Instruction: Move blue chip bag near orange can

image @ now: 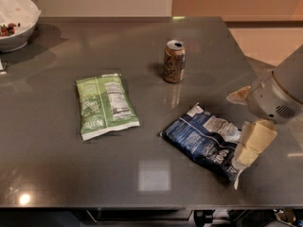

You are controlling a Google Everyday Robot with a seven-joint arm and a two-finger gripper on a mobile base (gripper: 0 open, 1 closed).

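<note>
The blue chip bag (203, 138) lies crinkled on the grey table (57, 174), near the front right. The orange can (174, 61) stands upright behind it, a little to the left and about a bag's width away. My gripper (247, 119) comes in from the right at the bag's right end. It is open: one cream finger (254, 143) overlaps the bag's right edge, and the other finger (238, 95) is behind it, clear of the bag. Nothing is held.
A flat green chip bag (105, 105) lies left of centre. A white bowl (14, 22) with some food stands at the back left corner. The table's right edge runs just under my arm, and the front edge is close to the blue bag.
</note>
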